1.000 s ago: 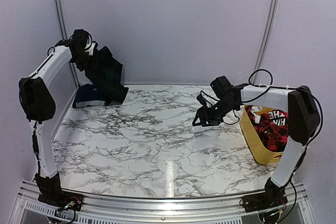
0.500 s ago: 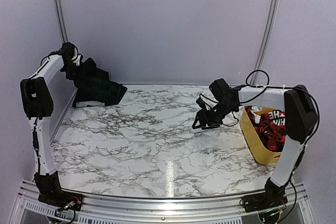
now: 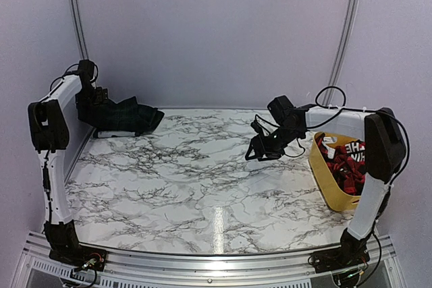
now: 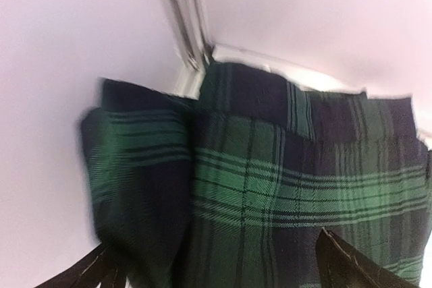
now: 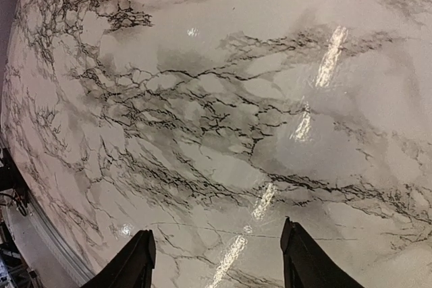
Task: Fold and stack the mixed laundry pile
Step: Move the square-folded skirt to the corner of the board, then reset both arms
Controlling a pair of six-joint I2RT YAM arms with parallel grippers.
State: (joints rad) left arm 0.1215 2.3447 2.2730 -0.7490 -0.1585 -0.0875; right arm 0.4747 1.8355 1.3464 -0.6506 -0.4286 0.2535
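Left arm reaching into far-left corner of surface [image 3: 202, 180]; left end effector [image 4: 223, 271] standing apart, plaid garment [image 3: 128, 116] lying just ahead. Right end effector [image 5: 216, 261] hovering apart over right-centre.

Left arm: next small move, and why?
Probably lift the left fingers straight back off the plaid garment: they stand open, and it rests at the table's far-left corner. Red-and-black pieces wait in the yellow tub.

The plaid garment [image 3: 127, 115] no longer hangs in the air; it lies in the far-left corner, and the left gripper [image 3: 93, 104] has let go.
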